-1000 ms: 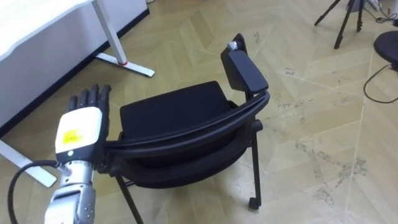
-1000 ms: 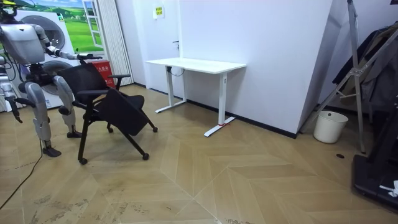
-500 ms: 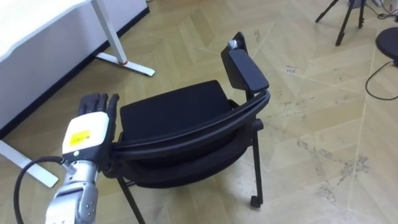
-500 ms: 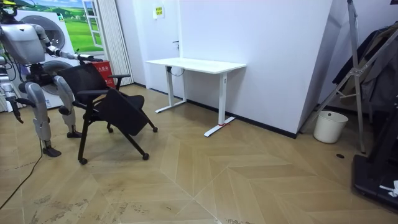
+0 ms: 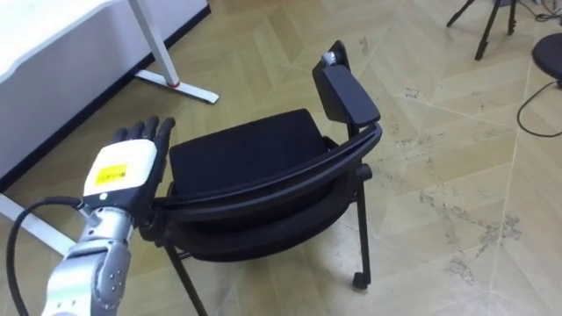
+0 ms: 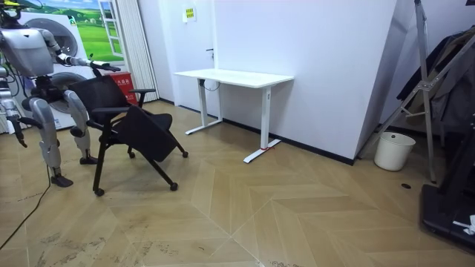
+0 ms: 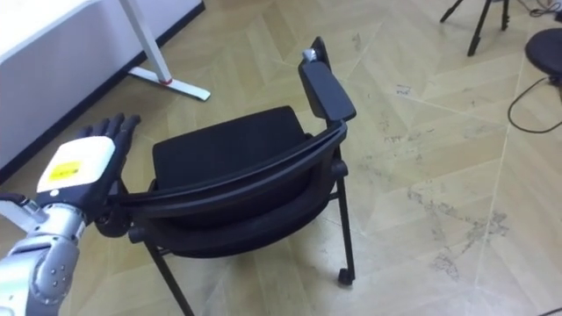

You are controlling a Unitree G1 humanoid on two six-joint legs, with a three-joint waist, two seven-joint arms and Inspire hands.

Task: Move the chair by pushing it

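Nearest, at the lower left, the left hand (image 5: pixel 121 174) lies flat, fingers straight and released, grasping nothing, against the left end of the backrest (image 5: pixel 263 191) of the chair (image 5: pixel 246 151). The backrest's curved top rail runs from the hand rightward and slightly farther away. Below its right end, a chair leg drops to a small castor (image 5: pixel 358 283) on the wooden floor (image 5: pixel 439 184).

To the right of the chair and beyond it, parquet stretches bare out to a tripod (image 5: pixel 481 31) and a dark round base (image 5: pixel 550 60) at the far right edge. On the far left, the desk's white foot (image 5: pixel 180 86) lies near the seat's far left corner but apart from it, under the white desk (image 5: pixel 53 35).

In the room view the robot stands behind the chair at the room view's left, well apart from the desk. Its right hand (image 6: pixel 15 132) hangs low; I cannot tell whether it grasps anything.

The chair is black, with a flat padded seat just beyond the backrest. A black armrest (image 5: pixel 347 95) stands up at the seat's far right.
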